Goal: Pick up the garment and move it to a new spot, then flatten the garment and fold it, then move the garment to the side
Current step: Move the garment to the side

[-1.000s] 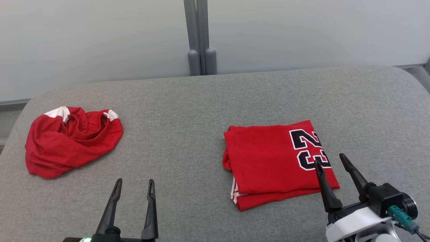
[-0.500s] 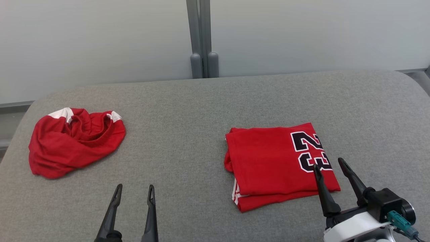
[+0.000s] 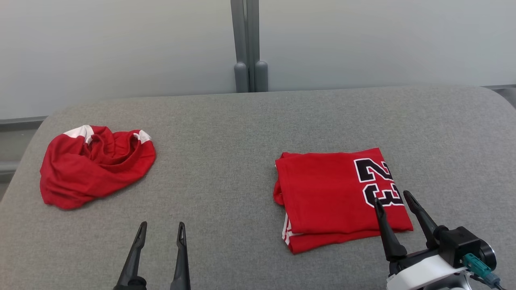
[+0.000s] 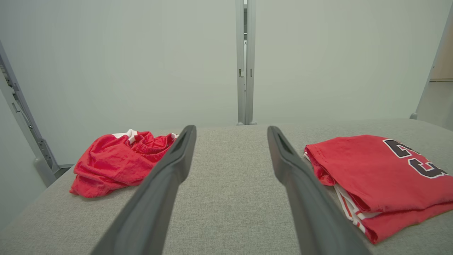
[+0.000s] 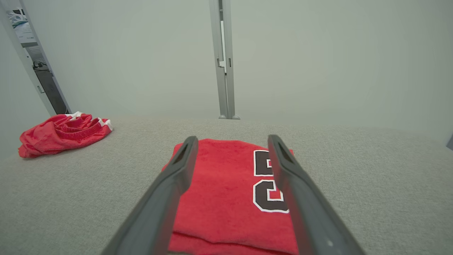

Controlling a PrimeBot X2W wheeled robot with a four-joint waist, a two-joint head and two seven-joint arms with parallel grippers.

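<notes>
A folded red jersey with a black 23 lies flat on the right of the grey surface; it appears as the folded jersey in the left wrist view and the folded jersey in the right wrist view. A crumpled red garment with white trim sits far left, also seen as the crumpled garment and the crumpled garment. My right gripper is open over the jersey's near right corner. My left gripper is open near the front edge, holding nothing.
The grey padded surface has rounded corners and ends at a pale wall with a grey vertical post behind its middle. A wide bare stretch lies between the two red garments.
The head camera has shifted, so the whole scene sits slightly to the right. Both grippers have hardly moved. The garments lie as before.
</notes>
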